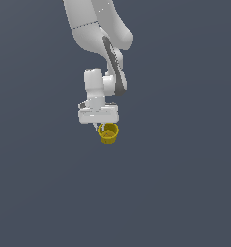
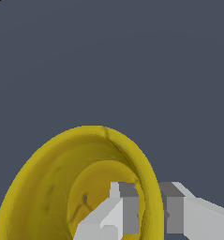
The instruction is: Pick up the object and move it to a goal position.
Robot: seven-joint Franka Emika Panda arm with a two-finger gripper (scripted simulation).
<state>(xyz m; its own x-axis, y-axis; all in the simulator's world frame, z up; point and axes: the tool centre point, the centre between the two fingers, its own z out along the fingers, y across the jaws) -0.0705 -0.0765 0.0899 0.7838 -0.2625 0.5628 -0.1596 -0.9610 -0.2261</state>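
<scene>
Hanging down from the top of the exterior view: the white arm (image 1: 95,29), bending at the wrist and ending in the gripper (image 1: 102,126). Surrounding everything: a plain grey-blue background, offering no visible surface edge and no visible goal marker.

Step in hand, judged from these views: carrying, with the pick-up apparently completed. Sitting directly under the gripper body: the yellow cup (image 1: 108,133), with no shadow or support visible beneath it, suggesting lifting clear rather than resting. Facing partly toward the exterior camera: the open mouth of the cup, indicating a camera looking down on a roughly upright cup.

Next move, as a judgement: translating the arm toward the goal position while maintaining grip pressure. Calling for smooth, slow motion, since pinching a single thin wall leaves the cup free to pivot. Not determinable from either view: the direction of the goal.

Tool state: nearly closed, pinching the cup wall. Showing clearly in the wrist view: one finger (image 2: 113,213) reaching inside the hollow of the cup (image 2: 52,187), the other finger (image 2: 188,211) pressing from outside, with the yellow rim (image 2: 148,187) passing between them. Touching the rim on both faces, as far as can be read. Holding nothing else.

Risk, as a judgement: slipping or rotating of the cup about the pinch line during acceleration.
</scene>
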